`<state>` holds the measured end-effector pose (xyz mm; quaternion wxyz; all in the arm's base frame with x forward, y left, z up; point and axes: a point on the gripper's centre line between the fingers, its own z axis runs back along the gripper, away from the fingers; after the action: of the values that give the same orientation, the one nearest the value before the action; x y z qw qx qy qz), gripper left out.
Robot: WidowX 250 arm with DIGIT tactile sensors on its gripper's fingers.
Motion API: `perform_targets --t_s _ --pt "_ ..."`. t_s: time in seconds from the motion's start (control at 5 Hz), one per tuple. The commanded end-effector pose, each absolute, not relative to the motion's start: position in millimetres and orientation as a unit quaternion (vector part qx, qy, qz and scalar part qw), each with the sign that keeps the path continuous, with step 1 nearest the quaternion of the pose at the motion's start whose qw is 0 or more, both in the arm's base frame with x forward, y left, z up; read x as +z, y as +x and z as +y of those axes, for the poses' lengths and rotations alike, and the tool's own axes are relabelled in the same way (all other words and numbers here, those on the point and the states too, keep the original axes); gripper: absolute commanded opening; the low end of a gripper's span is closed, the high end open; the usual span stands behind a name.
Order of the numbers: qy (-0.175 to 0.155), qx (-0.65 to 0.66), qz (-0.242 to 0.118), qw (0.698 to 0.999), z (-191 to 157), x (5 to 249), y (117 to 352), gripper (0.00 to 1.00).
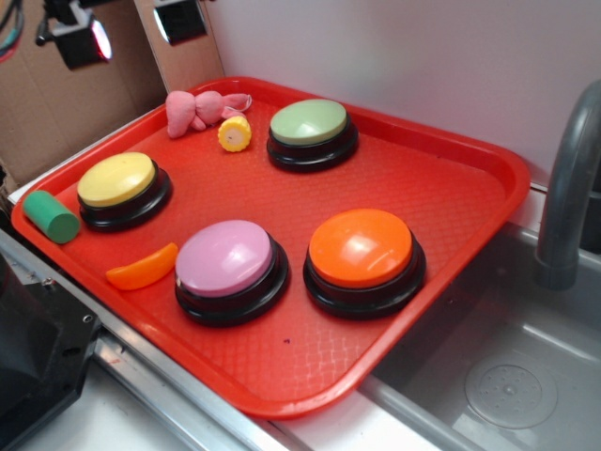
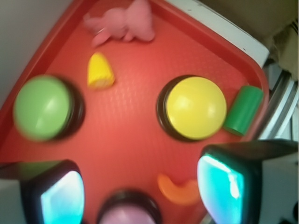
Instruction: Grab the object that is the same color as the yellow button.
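- Nearest the wrist camera, the gripper (image 2: 140, 196) fills the bottom edge: its two fingers stand wide apart with nothing between them, so the claw is released and empty.
- Below that gap sits the pink-domed button (image 2: 128, 215), and just to its right lies the orange crescent slice (image 2: 180, 190).
- Going left to right across the red tray (image 2: 135, 144) in the wrist view: the pale green-domed button (image 2: 43, 108) is blurred at the left edge.
- Next comes the object (image 2: 100, 71), a small yellow toy lying on bare tray, just below the pink plush toy (image 2: 124, 22) and apart from it.
- Right of centre is the yellow button (image 2: 196, 108), with a green cylinder (image 2: 243, 110) just beside it at the tray's rim.
- From the exterior view, the object (image 1: 235, 133) lies between the plush toy (image 1: 199, 110) and the green-domed button (image 1: 312, 132), near both.
- My judgement: no grasp has begun; the claw should travel up-left in the wrist view, centre over the toy, and descend with jaws spread.
- Closing across its narrow sides, clear of the plush, should avoid snagging fabric or bumping the neighbouring button.
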<state>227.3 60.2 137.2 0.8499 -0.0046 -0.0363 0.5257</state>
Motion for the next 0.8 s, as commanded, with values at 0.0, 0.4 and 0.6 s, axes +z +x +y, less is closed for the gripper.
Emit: perform_targets --t_s 0.0,0.4,0.6 --pt "0.010 0.613 -0.045 0.789 108.1 97.5 265.5 1.00" --pt "0.018 0.611 -0.047 0.790 111.7 64.5 289.7 1.00" --pt "0.026 0.612 -0.050 0.789 112.5 50.6 297.3 1.00"
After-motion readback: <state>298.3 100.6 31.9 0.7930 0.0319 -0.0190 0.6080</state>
